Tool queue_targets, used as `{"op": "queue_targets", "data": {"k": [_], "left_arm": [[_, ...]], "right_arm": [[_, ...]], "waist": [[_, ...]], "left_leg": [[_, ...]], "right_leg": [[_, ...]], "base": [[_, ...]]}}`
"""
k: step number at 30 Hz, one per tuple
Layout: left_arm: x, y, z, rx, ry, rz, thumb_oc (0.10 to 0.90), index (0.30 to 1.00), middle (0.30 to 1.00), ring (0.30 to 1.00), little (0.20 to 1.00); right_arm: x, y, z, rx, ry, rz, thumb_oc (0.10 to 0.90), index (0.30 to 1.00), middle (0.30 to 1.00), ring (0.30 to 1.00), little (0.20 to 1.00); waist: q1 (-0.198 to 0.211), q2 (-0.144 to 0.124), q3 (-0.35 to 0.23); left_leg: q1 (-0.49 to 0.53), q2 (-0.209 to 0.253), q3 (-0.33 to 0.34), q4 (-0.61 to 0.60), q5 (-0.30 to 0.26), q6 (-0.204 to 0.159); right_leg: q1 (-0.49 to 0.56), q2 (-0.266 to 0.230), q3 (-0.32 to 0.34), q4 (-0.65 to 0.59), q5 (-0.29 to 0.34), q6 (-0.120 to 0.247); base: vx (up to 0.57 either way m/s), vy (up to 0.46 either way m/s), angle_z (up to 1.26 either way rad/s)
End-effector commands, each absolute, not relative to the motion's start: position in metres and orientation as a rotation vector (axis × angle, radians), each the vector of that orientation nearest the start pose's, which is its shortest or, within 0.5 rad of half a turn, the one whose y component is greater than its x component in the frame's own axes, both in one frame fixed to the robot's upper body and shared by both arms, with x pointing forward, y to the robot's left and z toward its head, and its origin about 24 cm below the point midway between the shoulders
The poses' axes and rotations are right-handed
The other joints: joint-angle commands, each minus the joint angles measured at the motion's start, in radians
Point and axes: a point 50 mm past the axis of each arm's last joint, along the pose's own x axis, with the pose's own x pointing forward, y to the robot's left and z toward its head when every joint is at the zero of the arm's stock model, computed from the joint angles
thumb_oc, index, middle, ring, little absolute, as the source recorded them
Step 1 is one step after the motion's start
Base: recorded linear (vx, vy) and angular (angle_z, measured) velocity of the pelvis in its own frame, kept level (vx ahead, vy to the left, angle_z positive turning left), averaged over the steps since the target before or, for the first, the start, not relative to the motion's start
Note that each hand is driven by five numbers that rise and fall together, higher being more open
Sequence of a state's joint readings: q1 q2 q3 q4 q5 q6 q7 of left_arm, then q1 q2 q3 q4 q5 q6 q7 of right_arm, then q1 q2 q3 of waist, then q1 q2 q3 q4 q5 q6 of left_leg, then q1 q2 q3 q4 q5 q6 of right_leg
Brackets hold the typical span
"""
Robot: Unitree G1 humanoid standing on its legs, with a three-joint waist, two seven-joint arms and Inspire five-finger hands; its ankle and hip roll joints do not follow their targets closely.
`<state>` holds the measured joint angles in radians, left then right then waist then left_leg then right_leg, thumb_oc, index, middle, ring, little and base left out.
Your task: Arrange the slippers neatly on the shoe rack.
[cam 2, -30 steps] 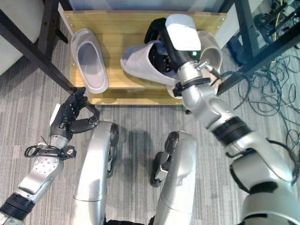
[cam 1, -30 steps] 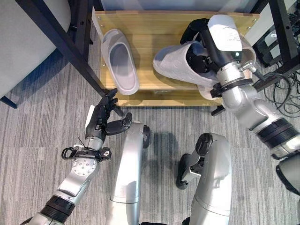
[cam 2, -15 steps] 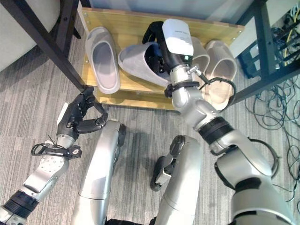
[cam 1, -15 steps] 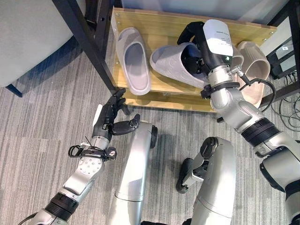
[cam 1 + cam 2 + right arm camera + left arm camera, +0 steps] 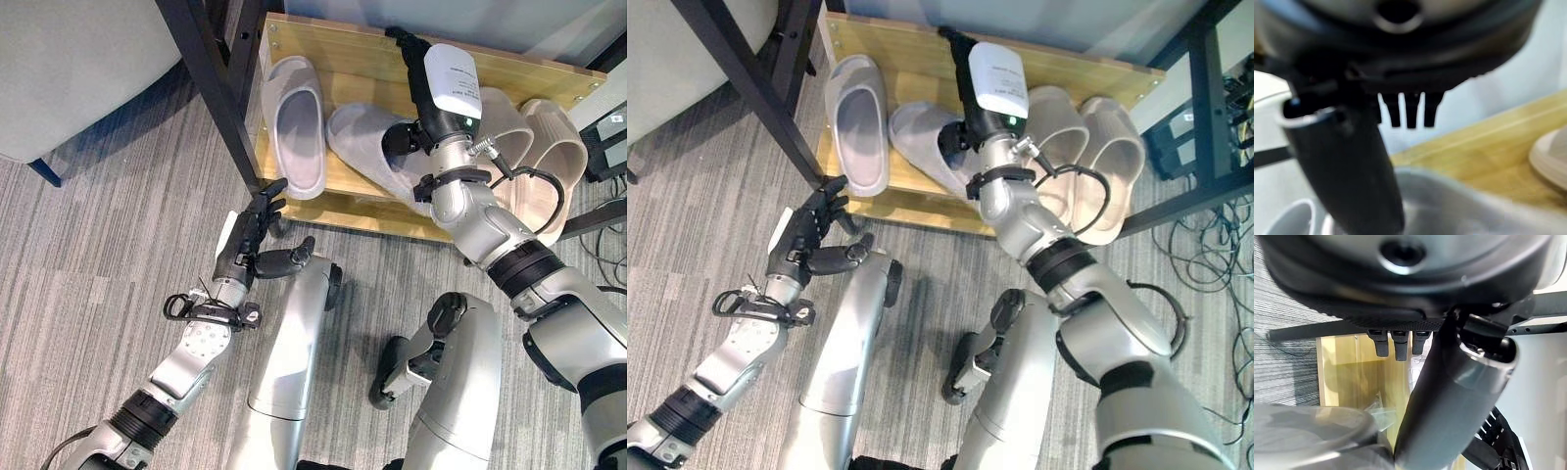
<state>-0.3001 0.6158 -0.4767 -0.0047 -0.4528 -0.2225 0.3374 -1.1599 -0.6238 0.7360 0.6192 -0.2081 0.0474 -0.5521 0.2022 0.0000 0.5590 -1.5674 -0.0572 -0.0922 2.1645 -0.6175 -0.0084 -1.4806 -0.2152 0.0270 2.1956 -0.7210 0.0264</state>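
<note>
Rack: your wooden shoe rack [image 5: 338, 186] sits on the striped grey carpet [image 5: 88, 284], beside a black frame leg [image 5: 217, 93] that crosses in front of its left end.

Slipper 1: a grey slipper [image 5: 295, 125] lies flat at the left end of the shelf, sole down, roughly square to the front edge.

Slipper 2: the second grey slipper [image 5: 367, 149] lies just beside the first and angled across the shelf, its heel end near the front edge (not lined up with its neighbour).

Beige pair: two beige slippers [image 5: 1087, 162] lie side by side at the right end; the outer one overhangs the front edge.

Right hand: your right hand [image 5: 409, 69] is over the second grey slipper. In its wrist view the thumb runs down onto the slipper's grey rim and the fingers [image 5: 1409, 110] point straight out over the shelf, uncurled, gripping nothing. Whether the thumb presses or just touches, you cannot tell.

Left hand: your left hand [image 5: 250, 245] hovers over the carpet in front of the rack's left corner, fingers straight, thumb out to the side, nothing in it.
</note>
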Motion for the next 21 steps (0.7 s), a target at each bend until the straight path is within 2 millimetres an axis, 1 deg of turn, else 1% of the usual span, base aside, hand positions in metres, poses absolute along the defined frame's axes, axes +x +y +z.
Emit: {"op": "queue_targets", "data": {"k": [1, 7, 13, 21], "left_arm": [[0.269, 0.116, 0.161, 0.002, -0.546, -0.340, 0.800, 0.900, 0.900, 0.900, 0.900], [0.268, 0.121, 0.161, 0.007, -0.544, -0.326, 0.800, 0.900, 0.900, 0.900, 0.900], [0.268, 0.124, 0.162, 0.014, -0.546, -0.312, 0.800, 0.900, 0.900, 0.900, 0.900], [0.267, 0.133, 0.160, 0.039, -0.538, -0.272, 0.800, 0.900, 0.900, 0.900, 0.900]], "right_arm": [[0.365, -0.123, 0.354, -1.001, -1.050, -0.378, 0.800, 0.900, 0.900, 0.900, 0.900], [0.361, -0.121, 0.354, -1.003, -1.068, -0.340, 0.800, 0.900, 0.900, 0.900, 0.900], [0.364, -0.117, 0.346, -0.945, -1.027, -0.284, 0.800, 0.900, 0.900, 0.900, 0.900], [0.357, -0.116, 0.341, -0.841, -1.027, -0.215, 0.800, 0.900, 0.900, 0.900, 0.900]], "waist": [[0.044, 0.020, -0.039], [0.034, 0.011, -0.039], [0.029, 0.007, -0.039], [0.006, -0.010, -0.039]], "left_leg": [[-0.003, 0.023, 0.008, -0.001, -0.127, 0.000], [-0.003, 0.030, 0.013, 0.009, -0.131, -0.002], [-0.003, 0.038, 0.019, 0.011, -0.128, -0.003], [-0.003, 0.046, 0.033, 0.008, -0.123, -0.005]], "right_leg": [[-0.059, 0.024, -0.026, 0.009, 0.112, -0.113], [-0.072, 0.031, -0.018, 0.020, 0.111, -0.115], [-0.081, 0.036, -0.013, 0.024, 0.110, -0.115], [-0.089, 0.036, -0.004, 0.028, 0.115, -0.116]], "base": [[0.00, 0.000, 0.00], [0.00, 0.000, 0.00], [0.00, 0.012, -0.07], [0.00, 0.004, -0.01]]}}
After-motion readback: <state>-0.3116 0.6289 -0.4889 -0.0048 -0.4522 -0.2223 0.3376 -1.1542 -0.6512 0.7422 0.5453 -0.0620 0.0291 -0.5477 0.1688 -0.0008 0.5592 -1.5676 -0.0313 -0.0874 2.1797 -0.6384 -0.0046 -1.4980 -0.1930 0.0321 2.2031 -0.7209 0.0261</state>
